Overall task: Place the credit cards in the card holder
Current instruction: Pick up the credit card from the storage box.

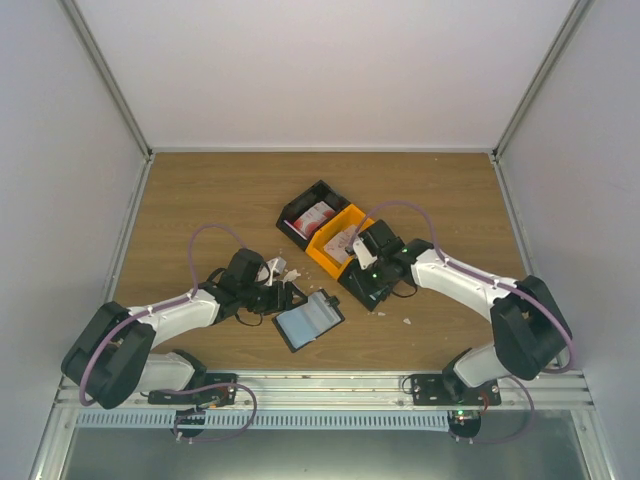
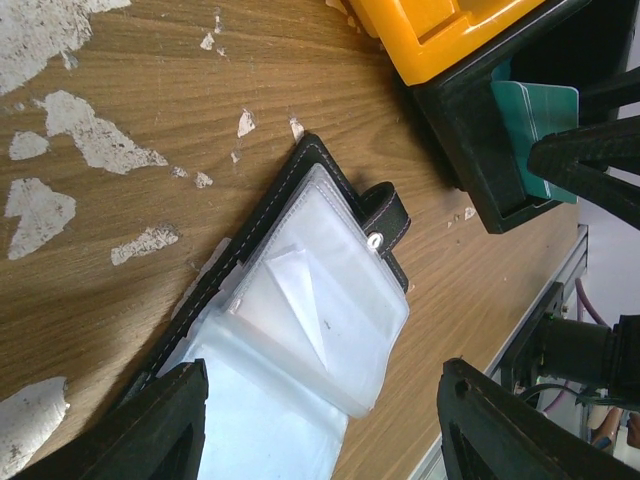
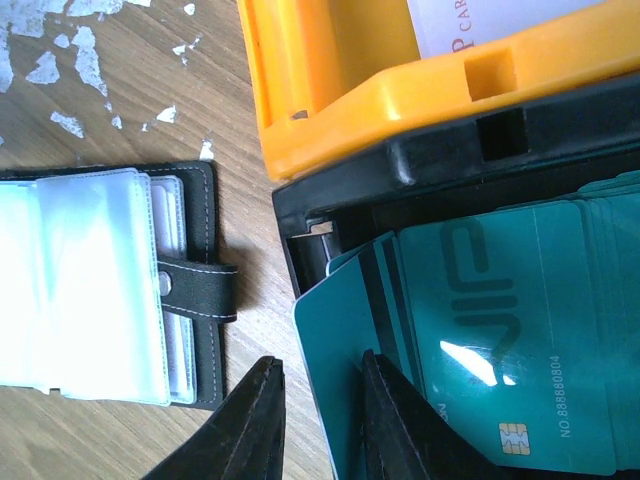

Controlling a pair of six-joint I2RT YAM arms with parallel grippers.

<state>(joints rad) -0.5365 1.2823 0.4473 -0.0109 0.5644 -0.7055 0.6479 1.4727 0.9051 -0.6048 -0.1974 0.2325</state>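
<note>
The card holder (image 1: 308, 320) lies open on the table, its clear sleeves facing up; it also shows in the left wrist view (image 2: 330, 290) and the right wrist view (image 3: 190, 290). My left gripper (image 1: 290, 297) is open and empty, hovering over the holder's left side (image 2: 320, 430). Teal credit cards (image 3: 500, 330) lie stacked in the near black bin (image 1: 378, 287). My right gripper (image 1: 362, 268) reaches into that bin with its jaws a narrow gap apart (image 3: 322, 420), astride the left edge of the front teal card (image 3: 335, 340), which sticks out over the bin wall.
An orange bin (image 1: 338, 243) with pale cards (image 3: 500, 20) and a far black bin (image 1: 312, 212) with red-and-white cards stand behind the teal bin. White scraps (image 2: 95, 140) lie scattered on the wood behind the holder. A metal rail runs along the near edge.
</note>
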